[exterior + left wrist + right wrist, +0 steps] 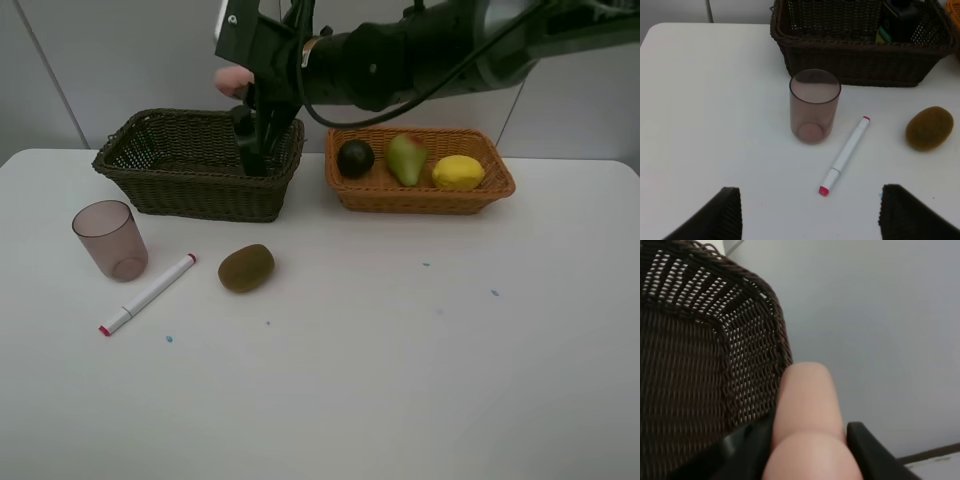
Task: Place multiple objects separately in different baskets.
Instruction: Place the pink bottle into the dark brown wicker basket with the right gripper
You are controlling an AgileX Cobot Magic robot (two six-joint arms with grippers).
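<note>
Orange basket (pixel 420 198) is holding mangosteen (pixel 355 158), pear (pixel 406 160) & lemon (pixel 458 172), dark basket (pixel 200 195) is holding the dark green bottle (pixel 897 25), right gripper (pixel 807 450) is clamping the pink bottle (pixel 805 395) above it, while kiwi (pixel 246 268), cup (pixel 110 240) & marker (pixel 148 294) are lying on the table (pixel 400 380) w/ left gripper (pixel 810 215) gaping over them, so approx half done.

Smooth, satiny pink bottle (pixel 807 400) in the right gripper (pixel 809 452); rough dark wicker basket (pixel 700 355) just beside it. Near the left gripper (pixel 807 191): translucent glossy cup (pixel 814 107), fuzzy matt kiwi (pixel 930 128).

A robot test lab: a white table (pixel 400 380) against plain grey wall panels (pixel 100 60), black arm (pixel 400 55) overhead.
</note>
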